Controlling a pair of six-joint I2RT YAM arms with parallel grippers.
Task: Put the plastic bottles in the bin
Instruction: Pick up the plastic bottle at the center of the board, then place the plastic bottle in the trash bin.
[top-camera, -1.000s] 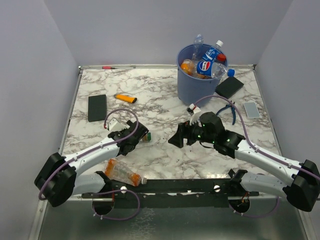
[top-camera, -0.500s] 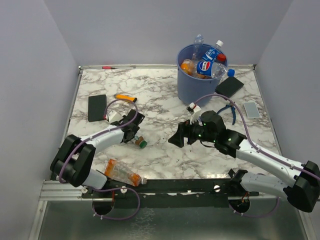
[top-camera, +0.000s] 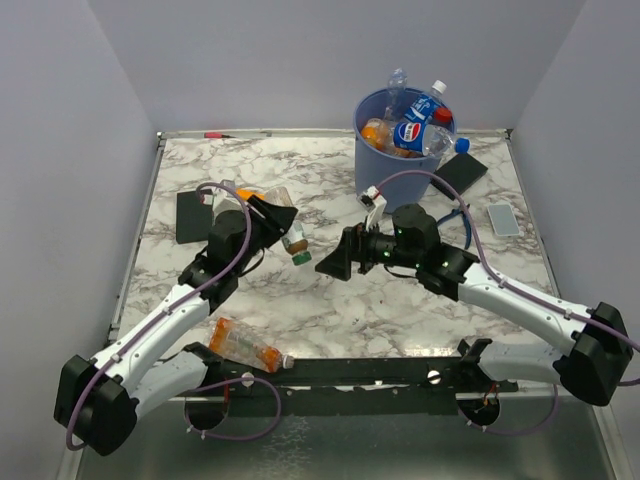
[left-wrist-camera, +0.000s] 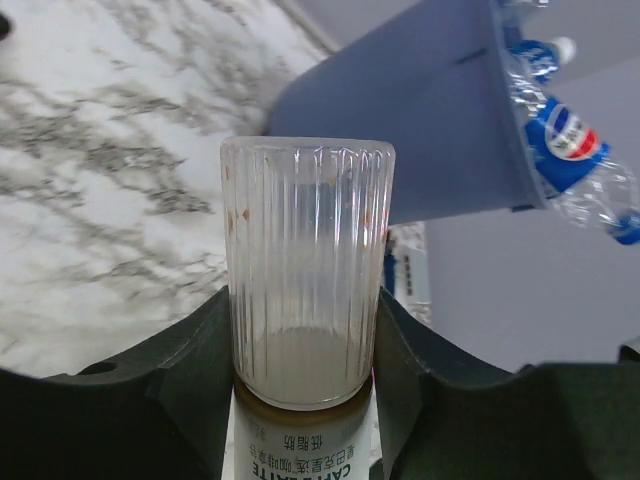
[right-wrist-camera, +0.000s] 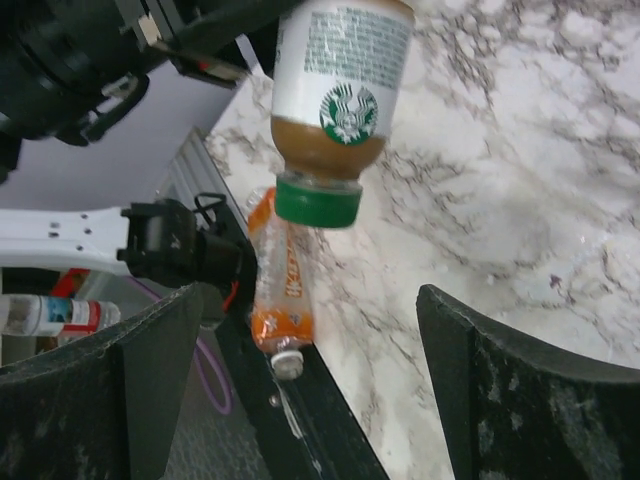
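Note:
My left gripper (top-camera: 272, 216) is shut on a small coffee bottle (top-camera: 292, 238) with a white label and green cap, held off the table and tilted cap-down. In the left wrist view its ribbed clear base (left-wrist-camera: 307, 270) sits tight between the jaws of the left gripper (left-wrist-camera: 305, 322). The blue bin (top-camera: 398, 155) stands at the back right, heaped with bottles, among them a Pepsi one (left-wrist-camera: 565, 135). My right gripper (top-camera: 335, 262) hangs open and empty just right of the held bottle (right-wrist-camera: 335, 90). An orange-labelled bottle (top-camera: 245, 345) lies at the table's front edge, also seen as the orange bottle (right-wrist-camera: 280, 290) in the right wrist view.
A black slab (top-camera: 190, 215) lies at the left, another (top-camera: 460, 172) beside the bin. Blue-handled pliers (top-camera: 458, 215) and a grey slab (top-camera: 503, 218) lie at the right. A red screwdriver (top-camera: 225, 134) rests along the back edge. The black front rail (top-camera: 380, 372) borders the table.
My left gripper has closed on the green-capped bottle and lifted it off the table, toward the back. The right gripper has shifted left and opened wider.

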